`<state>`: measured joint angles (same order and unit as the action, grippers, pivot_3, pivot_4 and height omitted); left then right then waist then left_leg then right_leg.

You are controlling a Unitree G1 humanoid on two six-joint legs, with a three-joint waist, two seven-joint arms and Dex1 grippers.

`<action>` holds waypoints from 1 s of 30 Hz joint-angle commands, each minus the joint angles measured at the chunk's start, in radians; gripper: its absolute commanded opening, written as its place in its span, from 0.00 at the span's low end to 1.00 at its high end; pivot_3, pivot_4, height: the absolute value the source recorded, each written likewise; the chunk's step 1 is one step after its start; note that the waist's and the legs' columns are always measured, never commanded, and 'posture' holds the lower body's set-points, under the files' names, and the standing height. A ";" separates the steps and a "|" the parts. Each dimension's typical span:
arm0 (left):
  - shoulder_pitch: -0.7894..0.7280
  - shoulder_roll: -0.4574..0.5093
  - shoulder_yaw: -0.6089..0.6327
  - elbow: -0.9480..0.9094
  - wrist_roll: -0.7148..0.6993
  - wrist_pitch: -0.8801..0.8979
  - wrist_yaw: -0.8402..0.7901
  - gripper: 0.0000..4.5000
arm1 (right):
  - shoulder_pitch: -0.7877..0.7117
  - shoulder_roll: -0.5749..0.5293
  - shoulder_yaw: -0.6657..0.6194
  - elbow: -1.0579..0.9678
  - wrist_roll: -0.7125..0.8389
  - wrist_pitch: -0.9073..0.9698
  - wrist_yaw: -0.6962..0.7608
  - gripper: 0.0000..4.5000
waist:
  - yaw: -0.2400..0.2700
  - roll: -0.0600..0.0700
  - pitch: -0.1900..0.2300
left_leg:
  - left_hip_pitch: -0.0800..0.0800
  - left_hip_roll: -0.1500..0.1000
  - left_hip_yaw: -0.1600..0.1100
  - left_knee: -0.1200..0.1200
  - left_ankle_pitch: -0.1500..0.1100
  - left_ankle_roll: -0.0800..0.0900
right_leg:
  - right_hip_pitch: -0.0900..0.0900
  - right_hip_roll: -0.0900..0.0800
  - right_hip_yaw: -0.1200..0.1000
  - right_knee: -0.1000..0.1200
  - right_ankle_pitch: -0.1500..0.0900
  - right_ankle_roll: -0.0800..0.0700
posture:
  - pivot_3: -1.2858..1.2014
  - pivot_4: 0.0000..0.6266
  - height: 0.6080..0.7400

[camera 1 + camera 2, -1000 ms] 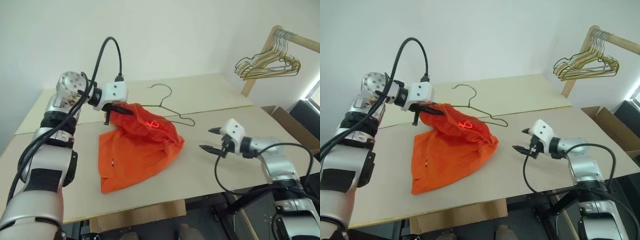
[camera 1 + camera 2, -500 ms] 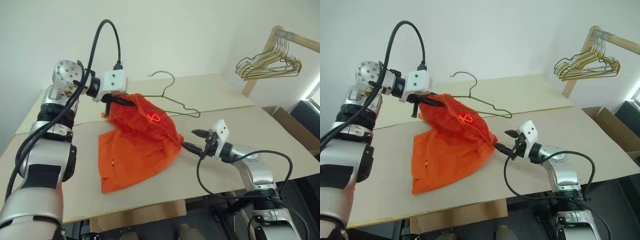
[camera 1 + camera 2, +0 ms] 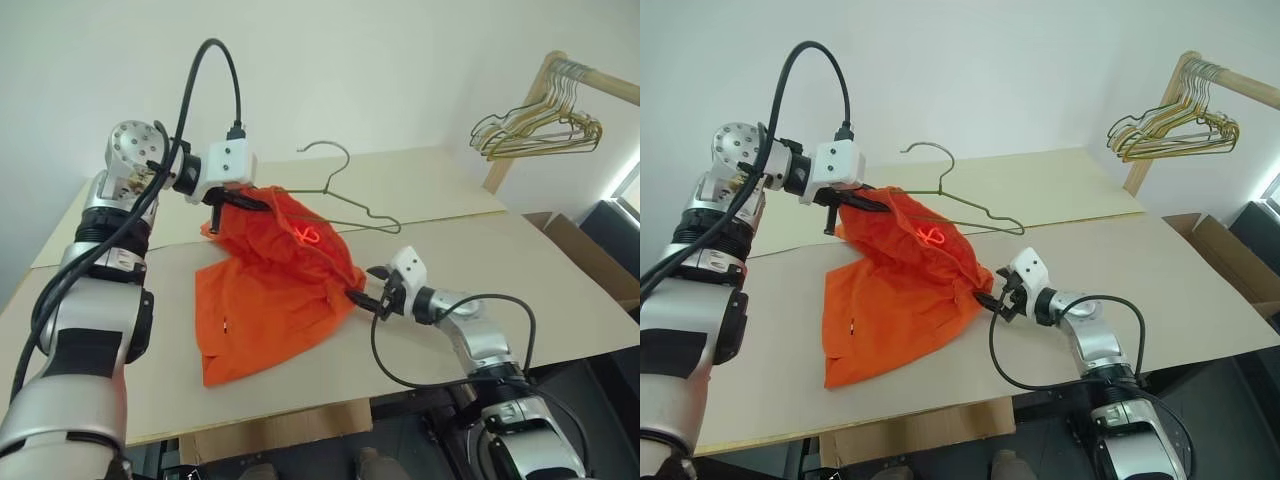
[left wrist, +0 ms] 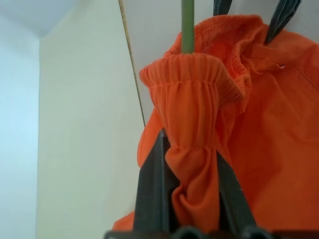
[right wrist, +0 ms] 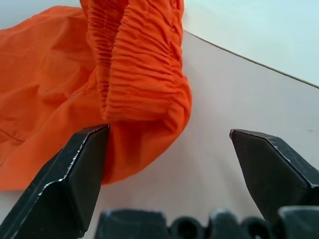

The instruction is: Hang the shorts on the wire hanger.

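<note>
Left fingers (image 4: 192, 199) tight on the shorts' (image 3: 270, 290) waistband and wire hanger (image 4: 187, 25) — right fingers (image 5: 169, 169) wide beside the waistband.

Both arms are silver metal with black bands at the joints — thick black cables loop loose off each wrist. The left claw (image 3: 243, 203) sits under a white boxy housing, behind it a round silver disc dotted with screw holes. The right claw (image 3: 364, 287) has the same white block and two tapered black fingers (image 5: 79, 174).

hidden: wire hanger (image 3: 345, 205) left end | under shorts (image 3: 270, 290)
</note>
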<state>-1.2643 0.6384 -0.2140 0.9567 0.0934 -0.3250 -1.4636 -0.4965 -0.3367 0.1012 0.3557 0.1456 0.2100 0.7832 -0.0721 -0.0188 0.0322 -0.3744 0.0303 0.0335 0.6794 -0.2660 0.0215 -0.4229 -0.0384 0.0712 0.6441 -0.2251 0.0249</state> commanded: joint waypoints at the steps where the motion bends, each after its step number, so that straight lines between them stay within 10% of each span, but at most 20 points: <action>1: -0.033 0.008 0.028 -0.012 -0.017 -0.009 0.017 0.00 | -0.037 0.002 -0.001 0.023 -0.017 -0.049 -0.007 0.79 | 0.001 0.000 0.000 | 0.000 0.000 0.000 0.000 0.000 0.000 | 0.000 0.000 0.000 0.000 0.000 0.000 | 0.51 0.00 1.00; 11: -0.013 0.010 0.025 -0.010 -0.014 -0.017 0.025 0.00 | -0.043 0.019 -0.022 0.027 0.015 -0.025 0.002 0.02 | 0.001 0.000 0.000 | 0.000 0.000 0.000 0.000 0.000 0.000 | 0.000 0.000 0.000 0.000 0.000 0.000 | 0.51 0.00 1.00; 30: 0.021 0.083 0.124 -0.053 -0.173 -0.082 -0.120 0.00 | -0.049 -0.233 -0.233 -0.180 0.448 0.638 0.221 0.01 | 0.001 0.000 0.000 | -0.001 0.000 -0.001 0.000 0.000 0.000 | 0.000 0.000 -0.001 0.000 0.000 0.000 | 0.51 0.00 1.00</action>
<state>-1.2179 0.6891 -0.1428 0.9456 -0.0232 -0.4100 -1.5614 -0.5312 -0.5459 -0.0945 0.2076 0.5430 0.7838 0.9803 -0.0714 -0.0188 0.0322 -0.3752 0.0306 0.0329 0.6796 -0.2660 0.0216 -0.4229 -0.0387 0.0702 0.6438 -0.2251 0.0250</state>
